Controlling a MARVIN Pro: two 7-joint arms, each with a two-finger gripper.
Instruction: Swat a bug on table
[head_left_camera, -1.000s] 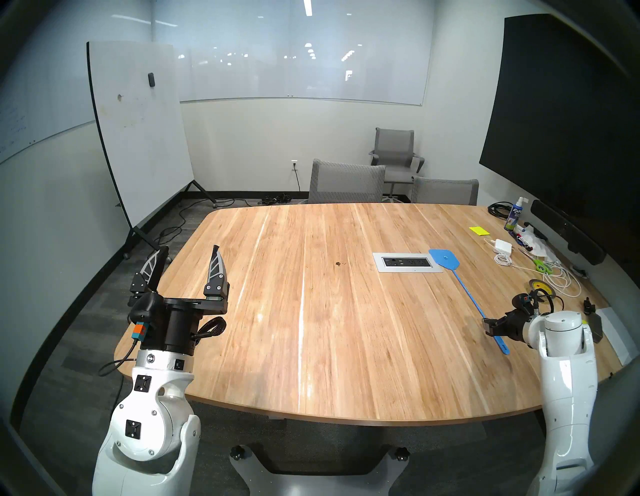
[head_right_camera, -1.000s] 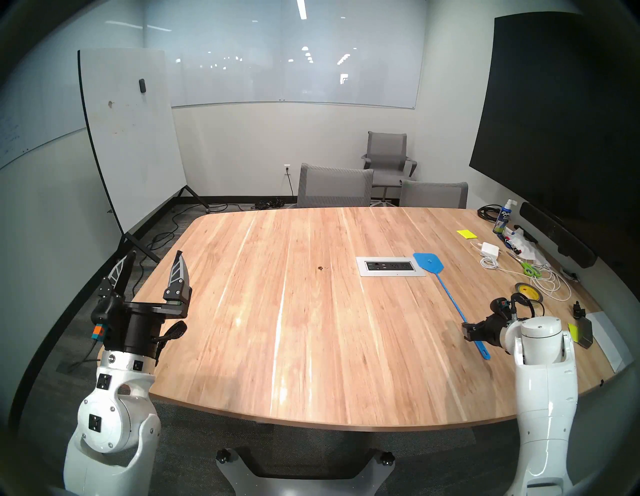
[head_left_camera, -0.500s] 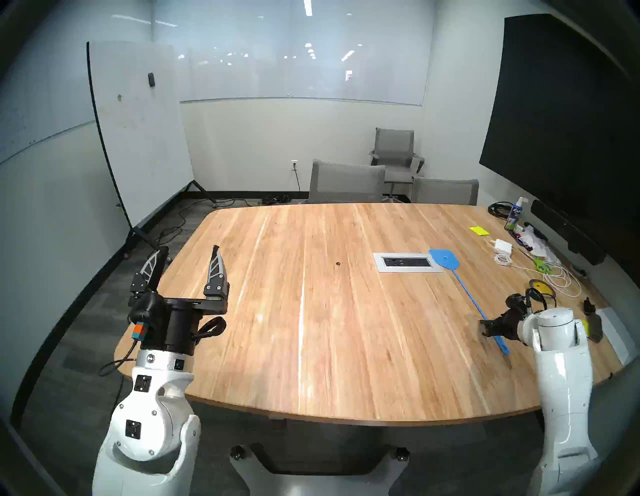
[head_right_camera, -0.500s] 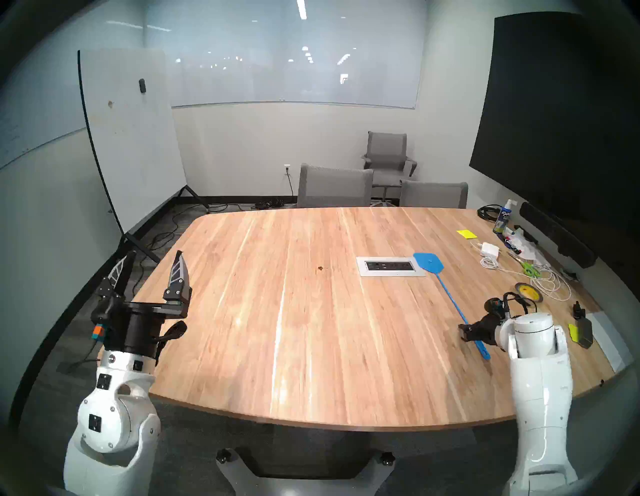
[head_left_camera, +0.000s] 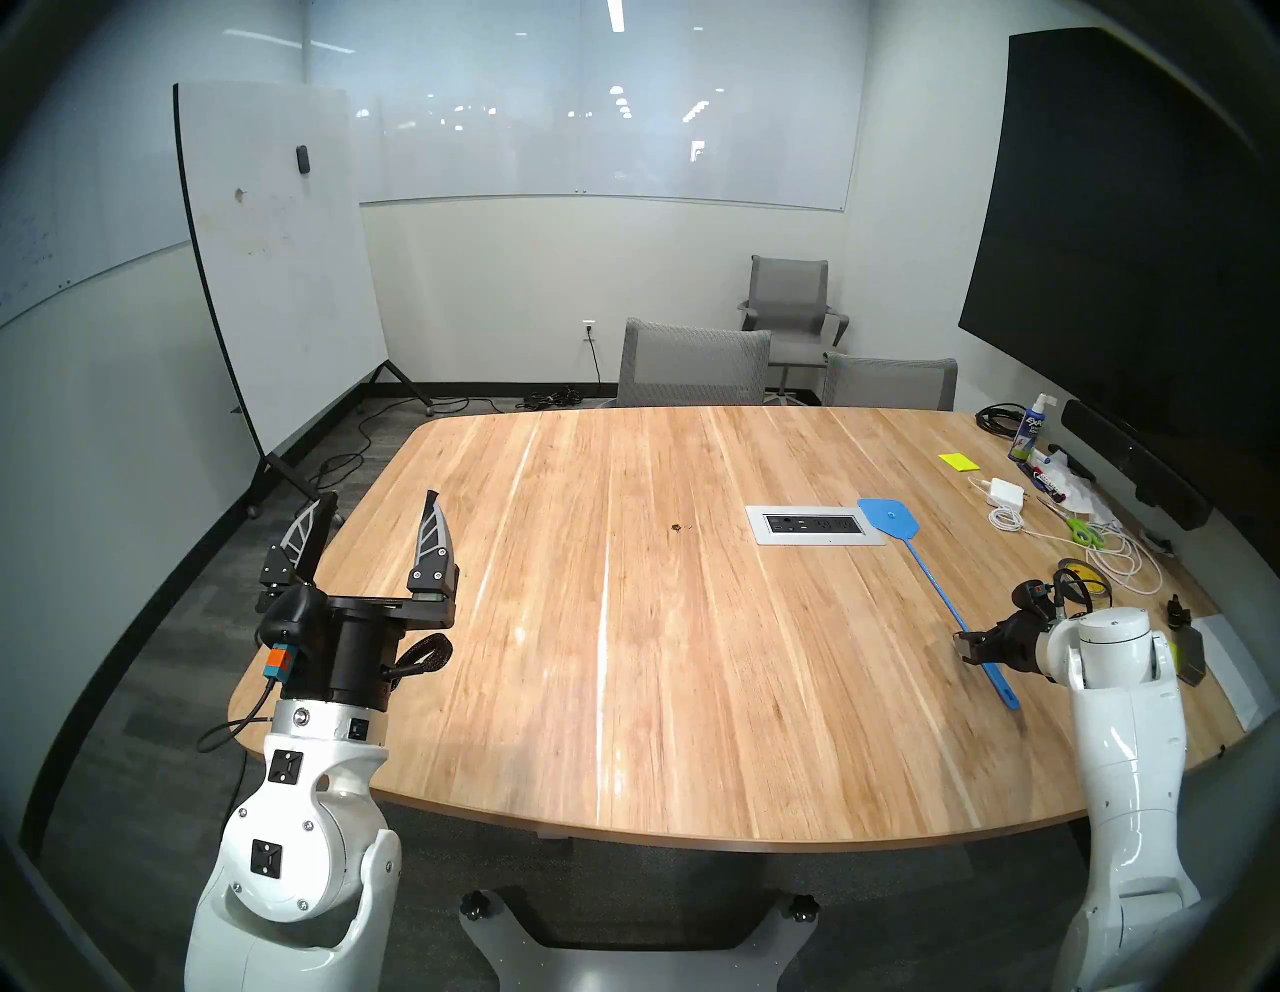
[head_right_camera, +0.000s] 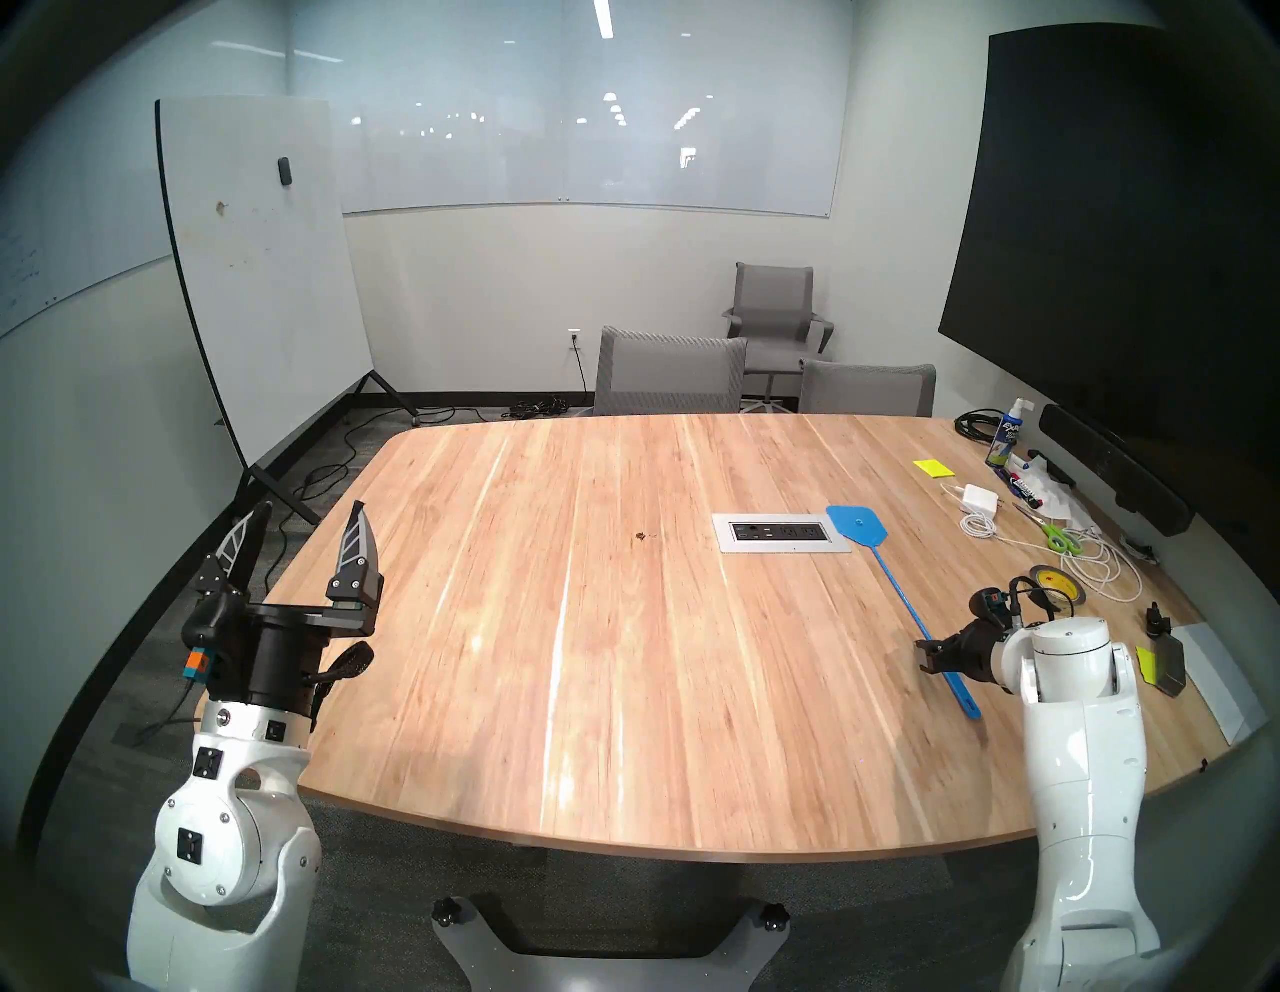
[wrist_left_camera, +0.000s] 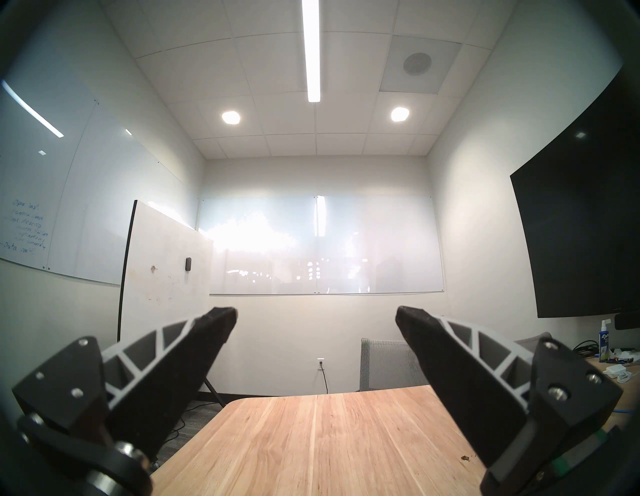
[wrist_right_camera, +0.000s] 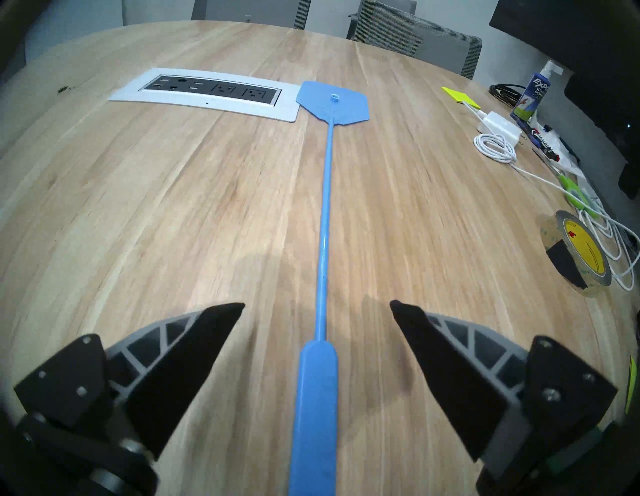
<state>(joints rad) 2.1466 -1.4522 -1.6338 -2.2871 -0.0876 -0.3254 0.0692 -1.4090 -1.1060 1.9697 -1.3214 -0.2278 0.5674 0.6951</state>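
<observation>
A: How many task items are counted on the large light-wood plank table (head_left_camera: 623, 693)?

B: One bug (head_left_camera: 676, 528) is counted, a tiny dark speck lying near the table's middle, to the left of the single inset silver power outlet panel (head_left_camera: 814, 525). One blue plastic fly swatter (wrist_right_camera: 327, 221) is laid flat beside that panel, its head just beside the panel's right end and its handle directed toward the near right edge.

A: How are the pincers set?

B: The right gripper (wrist_right_camera: 317, 304) is spread wide, one finger on each side of the swatter handle; nothing is grasped. The left gripper (wrist_left_camera: 317, 311) is also released and empty, raised over the near left corner.

A: What else is found on the table?

B: Along the right edge are seen one roll of tape (wrist_right_camera: 585, 254), one pair of green-handled scissors (head_left_camera: 1082, 532), one white charger with coiled cable (head_left_camera: 1006, 493), one yellow note pad (head_left_camera: 957, 461) and one cleaner spray bottle (head_left_camera: 1030, 433). The wood between bug and swatter is crossed only by the outlet panel.
</observation>
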